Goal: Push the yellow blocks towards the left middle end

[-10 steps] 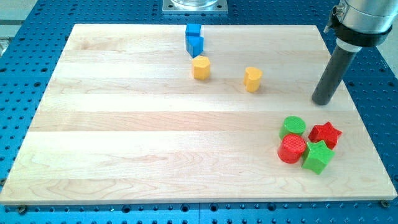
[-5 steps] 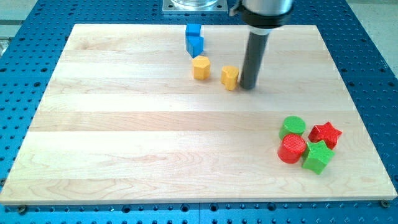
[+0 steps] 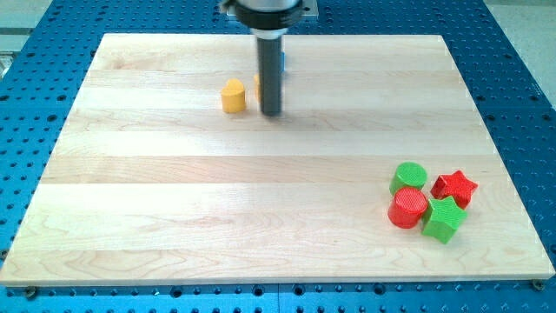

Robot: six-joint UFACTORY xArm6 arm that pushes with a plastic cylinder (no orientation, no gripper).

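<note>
Camera view: my tip (image 3: pixel 272 113) is down on the desk (image 3: pixel 174 209), in the far half, a bit left of centre. No hand on this rig, only the bare rod, so nothing opens, closes or holds.

Task things:
- One yellow block (image 3: pixel 233 96), heart-shaped by the look of it, stands free just left of the tip and not touching it.
- A second yellow block (image 3: pixel 259 85) shows only as a sliver at the rod's left edge, mostly hidden. Its shape is unclear, and I cannot tell if it touches the rod.
- A blue block (image 3: pixel 282 61) peeks out on the rod's right, far side, also mostly hidden.

Progress, my judgement: partly done. Both yellows sit near each other but in the far centre-left, well short of the left middle end. What's left is a long run left plus a drift nearer, since they sit too far back for the middle of that edge.

Room:
- The desk left of the yellows is bare all the way to the left edge.
- The far edge is close behind them, so I'd avoid any push that angles away.
- The green cylinder (image 3: pixel 409 177), red star (image 3: pixel 454 187), red cylinder (image 3: pixel 407 208) and green star (image 3: pixel 444 218) cluster near right, well apart from the route.
- The blue is the only neighbour that might get dragged along.
</note>
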